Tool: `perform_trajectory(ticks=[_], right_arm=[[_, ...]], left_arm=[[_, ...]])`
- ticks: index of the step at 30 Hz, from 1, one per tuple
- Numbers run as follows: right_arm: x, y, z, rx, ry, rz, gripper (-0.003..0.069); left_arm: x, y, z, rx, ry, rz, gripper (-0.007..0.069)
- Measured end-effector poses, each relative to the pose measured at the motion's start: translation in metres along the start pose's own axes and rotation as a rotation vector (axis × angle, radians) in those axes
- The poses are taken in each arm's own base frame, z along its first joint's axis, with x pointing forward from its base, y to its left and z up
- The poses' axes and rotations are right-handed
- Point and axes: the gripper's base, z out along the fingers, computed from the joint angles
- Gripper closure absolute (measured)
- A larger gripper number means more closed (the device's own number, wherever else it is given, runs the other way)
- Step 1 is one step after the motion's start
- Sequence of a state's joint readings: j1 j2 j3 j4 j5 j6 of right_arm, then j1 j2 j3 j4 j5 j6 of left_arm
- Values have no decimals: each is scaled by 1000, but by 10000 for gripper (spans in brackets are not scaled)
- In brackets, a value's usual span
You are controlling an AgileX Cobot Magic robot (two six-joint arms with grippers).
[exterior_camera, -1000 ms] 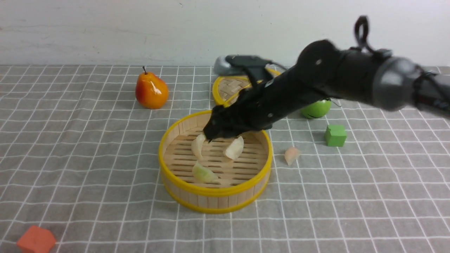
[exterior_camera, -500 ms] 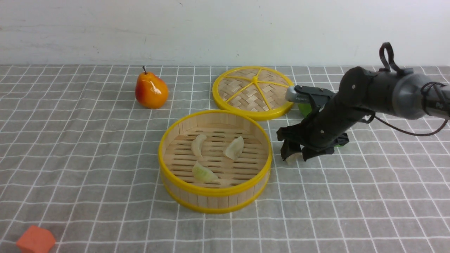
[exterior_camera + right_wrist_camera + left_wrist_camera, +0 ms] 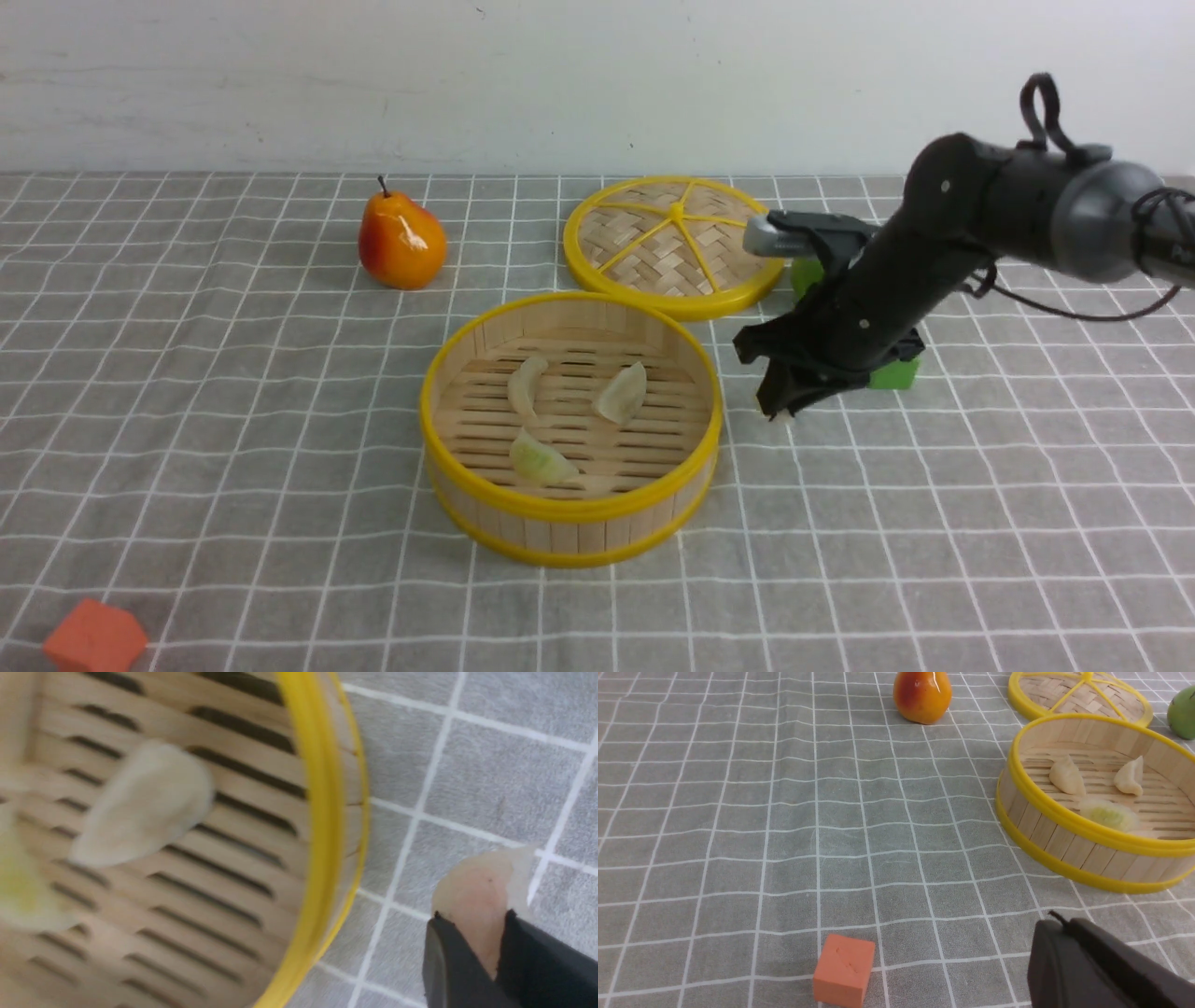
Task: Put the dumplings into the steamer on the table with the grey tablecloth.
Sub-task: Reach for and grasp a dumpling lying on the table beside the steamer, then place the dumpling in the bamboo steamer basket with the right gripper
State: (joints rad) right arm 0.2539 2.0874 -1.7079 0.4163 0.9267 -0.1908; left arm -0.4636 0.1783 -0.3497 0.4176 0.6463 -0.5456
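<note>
- My right gripper [image 3: 780,407] is hanging low over the grey tablecloth with its grid of thin white lines [image 3: 233,392]. It is just beside the right wall of the round bamboo steamer with yellow rims [image 3: 560,539].
- Its jaws are pinching the pale pink crescent dumpling [image 3: 472,891]. They are nearly closed, with only the dumpling's thickness between them.
- That dumpling is lying lengthwise along my fingers, its rounded end sticking out past the tips. I cannot tell whether it is touching the cloth.
- Three dumplings are resting on the steamer's slatted floor.
- One whitish-cream dumpling [image 3: 526,387] is lying with its long axis running near to far. A second whitish-cream dumpling [image 3: 624,393] is slanting towards the far right.
- The pale green dumpling [image 3: 541,460] is sitting nearer me, slanting from far left to near right.
- My left gripper [image 3: 1057,926] is hovering well above the cloth near a small orange cube [image 3: 844,970], jaws pressed together and holding nothing.
</note>
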Motion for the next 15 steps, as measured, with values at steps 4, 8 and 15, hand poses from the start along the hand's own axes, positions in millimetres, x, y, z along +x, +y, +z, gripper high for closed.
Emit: perform_trajectory(ticks=[4, 8, 15], right_arm=[[0, 38, -33, -58, -6, -113, 545], [8, 82, -31, -118, -3, -238, 545], [23, 112, 36, -112, 63, -316, 545]], left_arm=[[0, 0, 0, 0, -1, 0, 624], [0, 0, 0, 3, -4, 0, 621], [-1, 0, 0, 4, -6, 0, 616]])
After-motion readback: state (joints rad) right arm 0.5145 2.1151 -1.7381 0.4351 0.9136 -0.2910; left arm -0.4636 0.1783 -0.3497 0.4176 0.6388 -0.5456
